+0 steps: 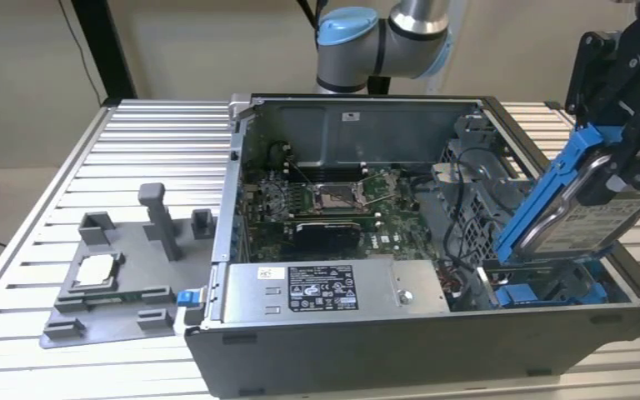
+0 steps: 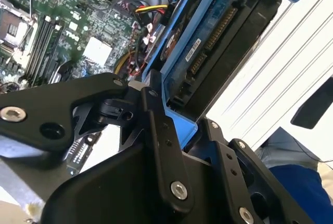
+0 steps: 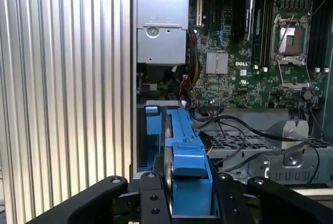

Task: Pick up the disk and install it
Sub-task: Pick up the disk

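Presently, my jaws are gripping the disk [image 1: 587,221] by its bright blue carrier frame [image 3: 188,130], with one black finger [image 3: 151,203] pressing on each side of the frame, as both wrist views are showing. The disk is hanging in the air, tilted, with its upper end leaning toward the exterior view's right and its lower end pointing down into the computer case [image 1: 409,354]. It is sitting over the corner of the case nearest the exterior view's right, just above the blue drive bay [image 1: 542,293]; whether the lower end is touching the bay I cannot tell. In the second wrist view the drive's connector edge [image 2: 216,39] is facing away from my jaws. The case is lying open on its side on the slatted metal surface [image 1: 131,137], exposing the green motherboard [image 1: 297,204] with its processor socket [image 1: 332,196]. A grey power supply box [image 1: 332,287] with a white label is occupying the near edge of the case, well apart from the disk. Black cables [image 3: 244,130] are running across the metal cage beside the bay. Toward the exterior view's left, a grey fixture tray [image 1: 120,312] is resting on the surface beside the case, carrying a small square silver chip [image 1: 96,268]. My arm [image 1: 387,33] is reaching in from behind the case.
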Motion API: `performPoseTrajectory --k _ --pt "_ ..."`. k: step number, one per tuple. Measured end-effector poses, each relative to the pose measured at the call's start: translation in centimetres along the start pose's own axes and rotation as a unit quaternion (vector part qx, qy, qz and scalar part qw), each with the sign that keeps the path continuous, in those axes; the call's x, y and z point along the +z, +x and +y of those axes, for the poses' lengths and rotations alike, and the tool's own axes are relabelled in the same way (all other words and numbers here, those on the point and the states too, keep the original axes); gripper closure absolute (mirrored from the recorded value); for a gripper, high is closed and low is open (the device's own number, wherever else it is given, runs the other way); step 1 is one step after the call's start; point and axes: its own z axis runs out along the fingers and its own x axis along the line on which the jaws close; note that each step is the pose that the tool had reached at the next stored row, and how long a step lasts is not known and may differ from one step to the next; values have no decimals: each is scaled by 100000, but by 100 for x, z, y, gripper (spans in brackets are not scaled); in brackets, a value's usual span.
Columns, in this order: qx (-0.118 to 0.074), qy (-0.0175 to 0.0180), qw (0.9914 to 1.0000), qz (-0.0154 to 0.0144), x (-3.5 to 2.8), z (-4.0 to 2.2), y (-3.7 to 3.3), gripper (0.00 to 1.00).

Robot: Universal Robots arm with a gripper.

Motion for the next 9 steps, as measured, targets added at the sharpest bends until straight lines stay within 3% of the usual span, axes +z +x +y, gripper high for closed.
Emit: performPoseTrajectory --k 9 --pt "26 -4 99999 -500 123 -9 40 100"
